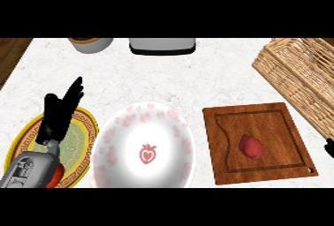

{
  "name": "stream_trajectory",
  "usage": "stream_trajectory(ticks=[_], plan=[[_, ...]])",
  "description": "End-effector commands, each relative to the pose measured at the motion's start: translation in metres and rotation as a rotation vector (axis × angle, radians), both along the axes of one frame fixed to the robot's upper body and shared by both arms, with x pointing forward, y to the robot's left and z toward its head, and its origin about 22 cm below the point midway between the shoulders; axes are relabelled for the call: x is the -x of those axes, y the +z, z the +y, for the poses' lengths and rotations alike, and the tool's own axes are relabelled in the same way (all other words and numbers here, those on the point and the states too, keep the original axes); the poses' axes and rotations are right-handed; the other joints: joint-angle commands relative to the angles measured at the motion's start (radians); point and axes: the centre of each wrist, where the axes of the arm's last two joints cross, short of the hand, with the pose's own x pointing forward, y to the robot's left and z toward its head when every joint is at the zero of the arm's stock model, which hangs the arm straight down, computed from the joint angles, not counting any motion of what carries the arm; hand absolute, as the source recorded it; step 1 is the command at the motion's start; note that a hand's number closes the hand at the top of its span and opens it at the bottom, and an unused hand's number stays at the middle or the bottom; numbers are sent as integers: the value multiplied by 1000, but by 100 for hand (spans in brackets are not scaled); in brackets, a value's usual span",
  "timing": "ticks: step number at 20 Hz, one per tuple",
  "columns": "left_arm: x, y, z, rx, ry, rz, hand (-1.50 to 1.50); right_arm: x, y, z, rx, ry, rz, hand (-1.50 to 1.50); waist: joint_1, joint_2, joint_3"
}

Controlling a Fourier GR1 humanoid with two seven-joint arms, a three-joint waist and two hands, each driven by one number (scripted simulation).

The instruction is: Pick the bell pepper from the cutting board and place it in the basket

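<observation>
Light falls evenly and brightly over the white marble desk [195, 75], without a clear direction. Shadows are faint: a soft dark rim lies under the near edge of the cutting board [261, 141], and a thin one under the white strawberry plate [143, 145] left of the board. The plate's middle glows almost washed-out white, its pink spots pale and smeared. The red bell pepper [251, 145] on the board carries a small dull highlight. The wicker basket [300, 75] behind the board is evenly lit, its weave soft. Edges everywhere look slightly blurred.
</observation>
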Motion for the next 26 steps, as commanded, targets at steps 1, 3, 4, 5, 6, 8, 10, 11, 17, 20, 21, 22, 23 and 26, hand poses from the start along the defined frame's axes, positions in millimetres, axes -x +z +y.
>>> stream_trajectory(ticks=[1, 3, 4, 5, 6, 8, 10, 11, 17, 20, 21, 22, 23, 26], plan=[[8, -17, 5, -14, -12, -2, 0, -9, -12, 22, 27, -38, -56, -150, 10, 2, 0], [-2, 3, -16, -16, -2, 2, 0, -19, -19, 9, 26, -41, -56, -150, 9, 1, 1], [-5, -12, -9, 5, 14, 5, 0, -10, -27, 14, 46, -45, -43, -150, 4, 1, 0], [6, 13, 3, -24, 8, 5, 0, 0, -23, 14, 26, -44, -52, -150, 6, -1, 1], [-18, -9, -8, -16, -11, 6, 0, -10, -26, 19, 34, -46, -34, -150, 1, 2, 0], [-7, -1, -2, -2, -16, 17, 0, -23, -46, 21, 18, -20, -11, -150, 8, 1, 1], [-3, 6, -6, 7, -8, 3, 0, -19, -54, 2, 6, -22, -19, -150, 6, 1, 1], [2, 14, 10, 10, -20, -1, 0, -26, -55, 4, 9, -24, -7, -150, 10, 1, 1], [1, -20, 3, 11, -16, 12, 0, -52, -76, 13, 31, -18, -23, -150, 8, 2, 0], [5, -10, 6, -3, -22, -8, 0, -60, -85, 26, 27, -26, -11, -150, 10, 1, 0], [3, 5, 3, -8, -15, -5, 0, -67, -99, 22, 26, -27, -28, -150, 11, 1, 1], [-7, 0, -9, -25, -17, -5, 0, -66, -87, 27, 32, -15, -14, -150, 8, 1, 0], [1, -11, 17, -4, 5, 2, 0, -57, -87, 25, 19, -22, -42, -150, 7, 1, 0], [-5, 12, 8, -1, -13, 6, 0, -66, -87, 38, 11, -16, -30, -150, 8, 1, 0]])
